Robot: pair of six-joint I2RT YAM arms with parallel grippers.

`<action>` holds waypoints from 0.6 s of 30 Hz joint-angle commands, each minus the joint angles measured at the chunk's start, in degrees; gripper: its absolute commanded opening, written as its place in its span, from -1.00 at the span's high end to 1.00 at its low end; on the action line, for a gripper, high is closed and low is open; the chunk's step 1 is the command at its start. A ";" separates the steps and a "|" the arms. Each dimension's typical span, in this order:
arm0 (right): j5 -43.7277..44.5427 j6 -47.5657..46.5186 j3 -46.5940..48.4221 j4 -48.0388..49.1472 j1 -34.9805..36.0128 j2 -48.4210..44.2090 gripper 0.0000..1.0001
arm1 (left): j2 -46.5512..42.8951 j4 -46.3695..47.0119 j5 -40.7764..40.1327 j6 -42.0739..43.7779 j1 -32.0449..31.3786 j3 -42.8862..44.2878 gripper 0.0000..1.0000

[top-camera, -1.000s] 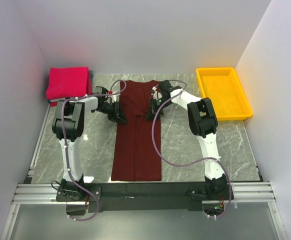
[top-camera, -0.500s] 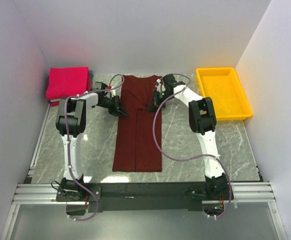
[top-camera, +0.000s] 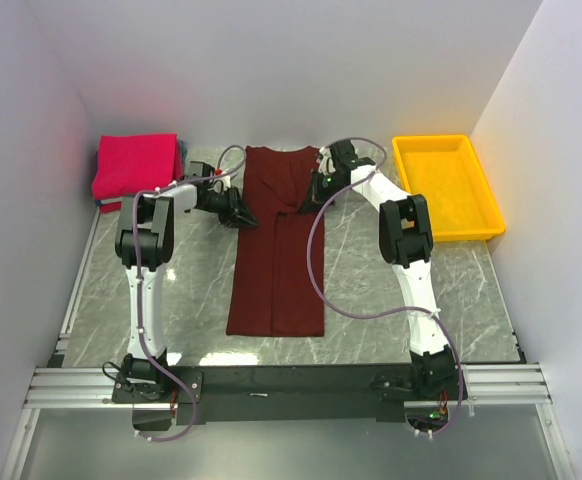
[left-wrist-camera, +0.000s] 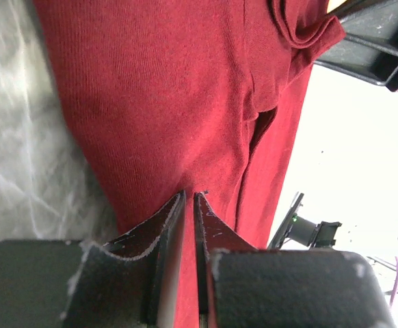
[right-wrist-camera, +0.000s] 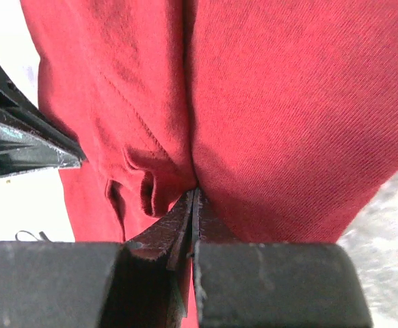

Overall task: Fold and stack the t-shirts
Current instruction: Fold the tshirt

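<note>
The dark maroon t-shirt point(top-camera: 276, 270) lies as a long narrow strip down the middle of the marble table, its top end at the back wall. My left gripper point(top-camera: 242, 213) is shut on its left edge near the top, and in the left wrist view the cloth point(left-wrist-camera: 171, 102) runs between the nearly closed fingers of my left gripper point(left-wrist-camera: 189, 195). My right gripper point(top-camera: 315, 192) is shut on the right edge opposite, and the right wrist view shows my right gripper point(right-wrist-camera: 193, 190) pinching a bunched fold of the cloth point(right-wrist-camera: 288, 102). The pinkish-red t-shirt point(top-camera: 136, 165) sits folded at the back left.
A yellow plastic tray point(top-camera: 481, 215) stands at the back right beside the right wall. White walls close in the back and both sides. A metal rail point(top-camera: 291, 380) runs along the near edge with both arm bases on it.
Both grippers have moved toward the back wall with the maroon shirt, dragging it away from the near edge. Its lower hem now lies farther up the table.
</note>
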 commanded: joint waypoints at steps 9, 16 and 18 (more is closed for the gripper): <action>6.71 -3.70 6.15 3.42 -1.31 2.87 0.87 | 3.18 4.70 -3.92 -1.58 -0.16 1.34 0.61; 6.89 -4.94 6.94 5.88 -1.48 2.95 0.76 | 2.22 3.66 -4.80 -0.70 -0.33 3.01 0.54; 6.63 -4.94 7.47 5.97 -1.48 3.92 0.75 | 1.51 2.95 -4.88 0.00 -0.42 2.92 0.54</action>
